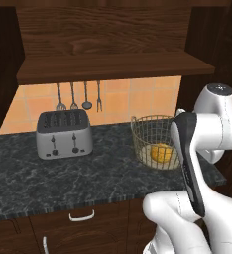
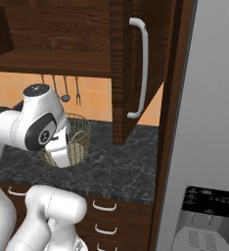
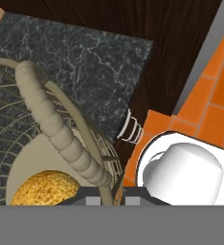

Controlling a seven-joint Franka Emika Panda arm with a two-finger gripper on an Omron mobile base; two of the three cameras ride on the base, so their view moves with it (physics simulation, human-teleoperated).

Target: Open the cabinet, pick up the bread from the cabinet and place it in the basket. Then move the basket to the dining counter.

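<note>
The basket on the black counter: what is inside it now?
Inside the basket lies the bread, a golden-orange bun resting on the pale base. In the left base view the robot arm covers the basket's right side, so that part cannot be checked.

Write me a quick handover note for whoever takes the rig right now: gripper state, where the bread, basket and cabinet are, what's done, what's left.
Gripper: right at the basket rim, one finger either side of the wire by the look of it; open or shut cannot be told.
Bread: lying inside the basket on its tan base.
Basket: on the black granite countertop, right of the toaster.
Cabinet: door swung open.
Done: cabinet opened, bread placed in basket.
Left: secure the grip on the basket rim, lift it, and carry it to the dining counter.
</note>
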